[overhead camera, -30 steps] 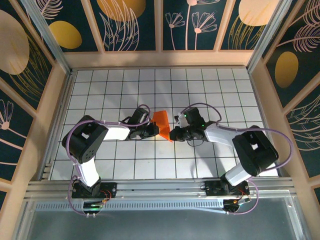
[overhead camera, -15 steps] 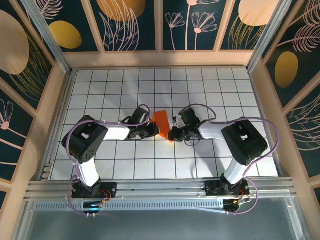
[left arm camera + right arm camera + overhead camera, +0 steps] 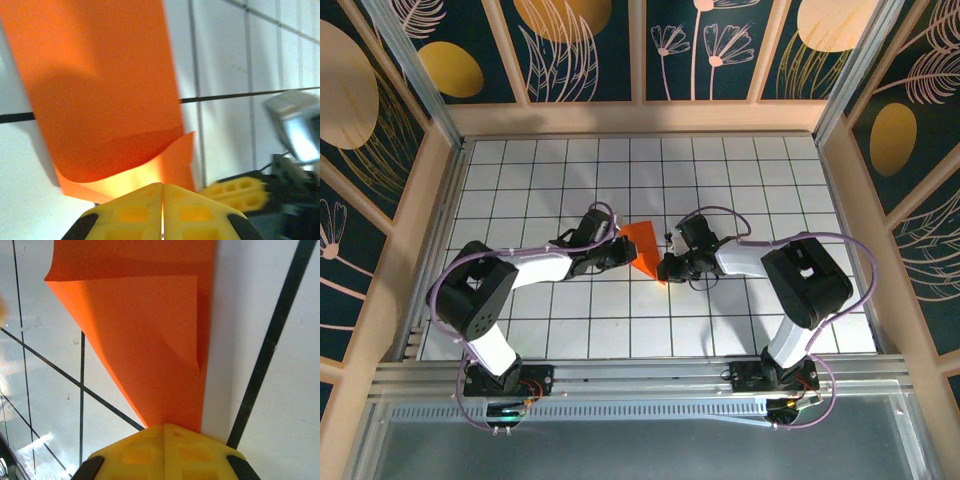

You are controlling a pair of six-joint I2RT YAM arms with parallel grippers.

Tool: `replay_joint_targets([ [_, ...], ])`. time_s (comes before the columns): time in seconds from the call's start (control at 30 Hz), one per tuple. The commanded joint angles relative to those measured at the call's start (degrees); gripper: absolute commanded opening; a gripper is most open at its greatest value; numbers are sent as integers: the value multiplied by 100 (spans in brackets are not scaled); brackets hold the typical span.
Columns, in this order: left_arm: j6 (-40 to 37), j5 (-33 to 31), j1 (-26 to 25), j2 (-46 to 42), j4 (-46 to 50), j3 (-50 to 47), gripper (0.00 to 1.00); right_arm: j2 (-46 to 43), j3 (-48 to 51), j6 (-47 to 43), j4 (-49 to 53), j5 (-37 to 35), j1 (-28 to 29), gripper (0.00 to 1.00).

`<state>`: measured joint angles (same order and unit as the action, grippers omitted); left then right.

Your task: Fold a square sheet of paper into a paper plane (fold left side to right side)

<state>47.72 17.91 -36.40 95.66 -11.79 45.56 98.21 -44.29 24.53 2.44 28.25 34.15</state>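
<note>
The left arm has just swung its elbow out to its own side, and the left gripper [image 3: 616, 248] has moved a little farther up the surface [image 3: 720, 330], while the right gripper [image 3: 666, 268] has kept its place. The square sheet of paper [image 3: 644, 246], already a pointed wedge, lies between them. The left jaws are pressed together and empty above its near edge, which curls up. The right jaws are also pressed together at the narrow tip; whether they grip it or only pin it, I cannot tell. I think the left-to-right fold is starting.
</note>
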Motion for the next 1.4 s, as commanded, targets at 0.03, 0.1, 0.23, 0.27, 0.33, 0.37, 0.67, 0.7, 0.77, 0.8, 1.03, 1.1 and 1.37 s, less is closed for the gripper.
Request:
replay_joint_targets([
  [0.03,183,115,-1,-349,-253,-274,8,371,48,-78,669,-841,4,0],
  [0.1,307,287,-31,-357,-498,-420,8,408,33,-78,722,-906,17,0],
  [0.23,420,466,-145,-156,-723,-469,7,439,26,-54,728,-960,34,0],
  [0.27,459,488,-186,-84,-787,-461,7,455,20,-52,749,-969,43,0],
  [0.33,524,512,-232,19,-917,-448,7,469,4,-54,776,-1035,63,0],
  [0.37,559,520,-250,72,-979,-440,7,483,0,-49,786,-1049,63,0],
  [0.67,703,582,-314,556,-1214,-321,7,532,-39,-89,881,-1216,100,0],
  [0.7,717,592,-322,584,-1241,-309,7,526,-44,-85,877,-1217,96,0],
  [0.77,721,617,-326,650,-1279,-287,8,543,-51,-80,864,-1225,109,0],
  [0.8,722,617,-330,669,-1274,-272,7,542,-51,-80,872,-1230,109,0],
  [1.03,732,643,-349,796,-1364,-227,8,565,-49,-89,903,-1277,145,0],
  [1.1,739,651,-357,819,-1378,-210,8,554,-53,-97,916,-1296,151,0],
  [1.37,782,635,-361,1044,-1397,-88,8,585,-54,-80,935,-1344,166,0],
])
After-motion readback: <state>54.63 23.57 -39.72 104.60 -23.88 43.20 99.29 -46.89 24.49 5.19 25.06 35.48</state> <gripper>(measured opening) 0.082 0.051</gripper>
